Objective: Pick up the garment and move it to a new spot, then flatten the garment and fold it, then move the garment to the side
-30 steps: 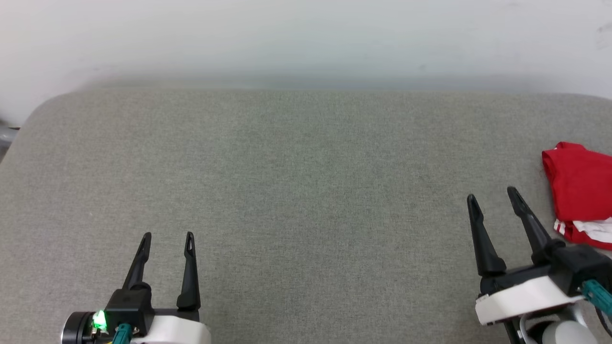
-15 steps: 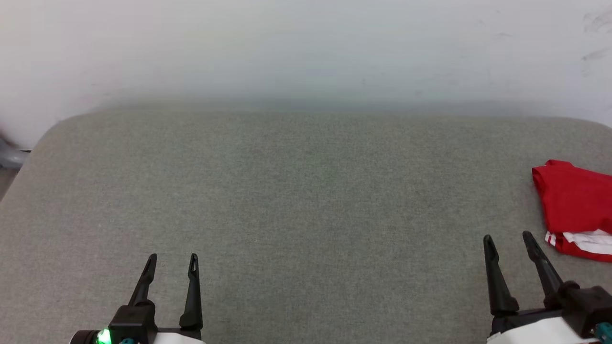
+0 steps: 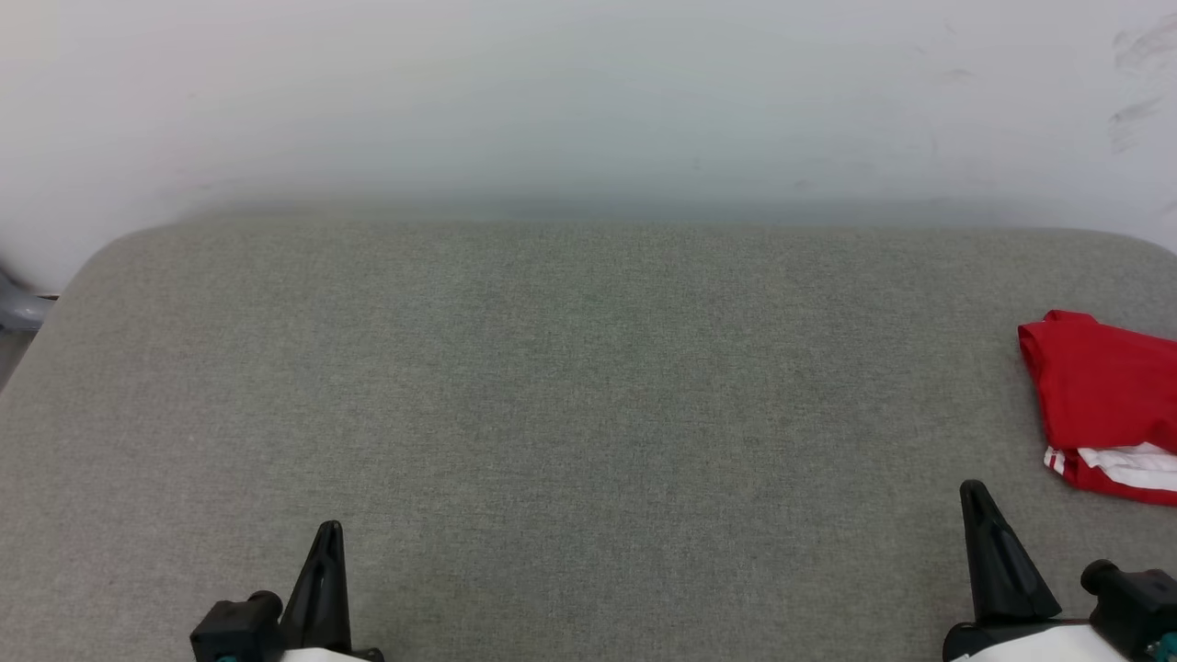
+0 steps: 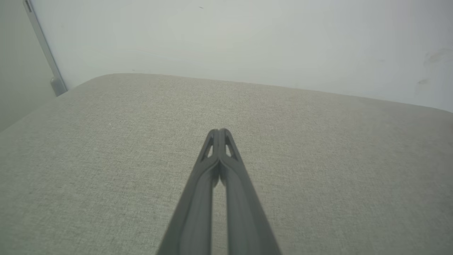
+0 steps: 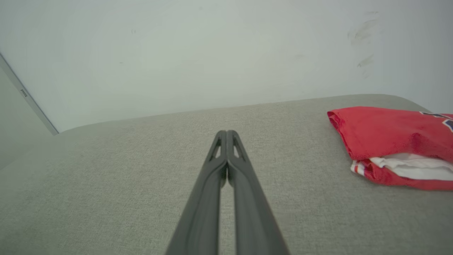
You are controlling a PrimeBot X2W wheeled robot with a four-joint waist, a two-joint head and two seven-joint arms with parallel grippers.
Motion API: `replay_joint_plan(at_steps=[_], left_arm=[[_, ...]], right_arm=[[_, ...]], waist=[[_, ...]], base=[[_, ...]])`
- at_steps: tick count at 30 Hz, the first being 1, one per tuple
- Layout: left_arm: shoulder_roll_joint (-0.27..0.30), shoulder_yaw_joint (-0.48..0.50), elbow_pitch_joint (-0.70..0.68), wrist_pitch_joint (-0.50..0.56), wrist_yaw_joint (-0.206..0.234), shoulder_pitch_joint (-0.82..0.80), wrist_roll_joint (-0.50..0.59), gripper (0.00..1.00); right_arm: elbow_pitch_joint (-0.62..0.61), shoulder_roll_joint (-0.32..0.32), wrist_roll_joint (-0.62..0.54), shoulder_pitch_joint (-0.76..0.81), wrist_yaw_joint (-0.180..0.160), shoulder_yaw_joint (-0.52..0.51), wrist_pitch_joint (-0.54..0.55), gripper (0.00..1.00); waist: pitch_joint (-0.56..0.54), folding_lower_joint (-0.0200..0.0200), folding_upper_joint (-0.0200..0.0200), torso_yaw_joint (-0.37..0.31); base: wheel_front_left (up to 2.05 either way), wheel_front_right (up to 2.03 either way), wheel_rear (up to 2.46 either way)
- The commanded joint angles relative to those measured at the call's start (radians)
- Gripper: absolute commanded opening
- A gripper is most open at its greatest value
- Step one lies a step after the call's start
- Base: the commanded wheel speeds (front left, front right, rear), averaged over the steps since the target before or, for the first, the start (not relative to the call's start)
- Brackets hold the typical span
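Left gripper: the two long dark fingers of the left gripper [image 3: 327,533] are pressed together tip to tip, clenched on nothing, low over the near left of the table; the left wrist view shows the same closed pair [image 4: 219,132] above bare cloth.
Right gripper: the right gripper [image 3: 977,492] sits at the near right, its dark fingers likewise clamped together and empty [image 5: 226,134], apart from the shirt.
Table: a wide grey woven-fabric surface with rounded far corners [image 3: 588,368] stretches between the two arms.
Garment: the red jersey-style T-shirt [image 3: 1094,386] lies folded on the table's right side, beyond and to the right of the right gripper, partly cut off by the edge of the head view; a white sleeve with red-and-white stripe trim [image 5: 407,168] peeks out along its near edge.
Backdrop: a plain white wall [image 3: 588,92] rises behind the table, faintly scuffed at the upper right [image 3: 1133,55].
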Motion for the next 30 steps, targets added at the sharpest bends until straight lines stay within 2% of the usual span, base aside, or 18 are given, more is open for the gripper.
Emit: replay_joint_plan(at_steps=[1,18,30], left_arm=[[0.003,0.008,-0.008,0.012,-0.005,-0.032,-0.063,0.0],[0.001,0.03,0.027,0.086,-0.032,-0.08,-0.382,0.0],[0.0,0.043,0.049,0.127,-0.047,-0.108,-0.558,0.0]], right_arm=[[-0.004,-0.008,0.067,-0.023,0.0,0.002,0.008,0.0],[0.051,-0.022,0.384,-0.076,0.0,0.007,0.058,0.0],[0.08,-0.027,0.555,-0.104,0.0,0.006,0.088,0.0]], waist=[[0.0,0.0001,0.0,-0.001],[-0.001,0.0001,0.0,-0.006],[-0.002,0.0001,0.0,-0.01]], base=[[0.0,0.0,0.0],[0.0,0.0,0.0],[0.0,0.0,0.0]])
